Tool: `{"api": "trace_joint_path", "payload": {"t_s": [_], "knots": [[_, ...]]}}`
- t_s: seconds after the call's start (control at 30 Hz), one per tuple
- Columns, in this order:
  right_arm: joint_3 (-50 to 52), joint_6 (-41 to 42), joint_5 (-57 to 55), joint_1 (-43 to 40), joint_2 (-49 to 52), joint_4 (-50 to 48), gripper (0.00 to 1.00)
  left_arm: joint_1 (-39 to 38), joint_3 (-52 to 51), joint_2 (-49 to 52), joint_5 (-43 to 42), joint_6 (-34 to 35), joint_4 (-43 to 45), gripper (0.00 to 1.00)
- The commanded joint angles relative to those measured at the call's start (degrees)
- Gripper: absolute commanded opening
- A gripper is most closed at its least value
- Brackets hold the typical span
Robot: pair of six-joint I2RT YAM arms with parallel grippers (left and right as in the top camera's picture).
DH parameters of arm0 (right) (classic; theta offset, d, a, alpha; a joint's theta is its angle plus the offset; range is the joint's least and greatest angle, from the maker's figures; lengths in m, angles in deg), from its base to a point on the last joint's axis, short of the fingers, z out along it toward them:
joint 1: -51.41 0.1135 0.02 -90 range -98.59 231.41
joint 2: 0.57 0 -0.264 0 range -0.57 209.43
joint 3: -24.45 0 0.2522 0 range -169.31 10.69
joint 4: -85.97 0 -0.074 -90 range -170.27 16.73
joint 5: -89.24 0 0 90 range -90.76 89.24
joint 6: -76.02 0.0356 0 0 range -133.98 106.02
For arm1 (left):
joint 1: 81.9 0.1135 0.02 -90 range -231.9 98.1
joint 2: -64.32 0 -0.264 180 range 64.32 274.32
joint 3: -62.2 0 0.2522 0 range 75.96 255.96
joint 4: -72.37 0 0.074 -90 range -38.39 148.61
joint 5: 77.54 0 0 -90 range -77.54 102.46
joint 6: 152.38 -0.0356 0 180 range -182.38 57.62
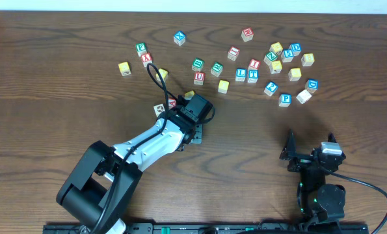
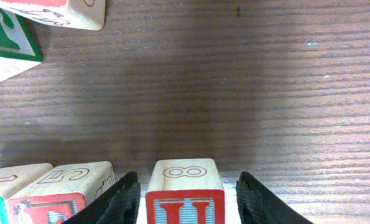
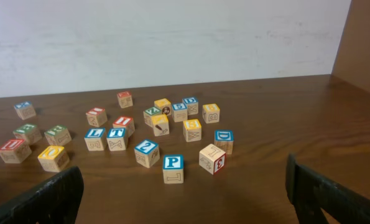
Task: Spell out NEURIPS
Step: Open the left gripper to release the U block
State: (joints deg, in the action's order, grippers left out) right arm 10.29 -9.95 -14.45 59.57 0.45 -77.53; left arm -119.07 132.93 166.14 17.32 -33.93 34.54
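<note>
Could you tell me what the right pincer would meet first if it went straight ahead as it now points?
Most likely the blue P block, nearest and roughly centred ahead of the right pincer; depth is unclear, so the table might come first.

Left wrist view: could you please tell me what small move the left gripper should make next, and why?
Probably lift the left gripper straight up: its jaws stand clear of the red-lettered cube, a gap showing on each side, and the cube seems set down beside a neighbouring cube.
</note>
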Motion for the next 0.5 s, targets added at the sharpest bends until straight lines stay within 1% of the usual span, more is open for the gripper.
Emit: {"api": "trace_joint_path", "payload": {"t_s": [0.0,0.2,0.47], "knots": [[0.09,-0.48,-0.09,0.07,-0.13,0.26,0.99,0.24,1.9,-1.22,0.09,-0.37,-0.26,0.5],[0.09,-0.48,-0.09,0.07,-0.13,0.26,0.99,0.24,2.97,-3.96,-0.15,-0.37,-0.28,0.5],[0.09,-0.48,-0.09,0.07,-0.13,0.26,0.99,0.24,2.97,-10.32,-1.44,-0.81,-0.31,0.51]]}}
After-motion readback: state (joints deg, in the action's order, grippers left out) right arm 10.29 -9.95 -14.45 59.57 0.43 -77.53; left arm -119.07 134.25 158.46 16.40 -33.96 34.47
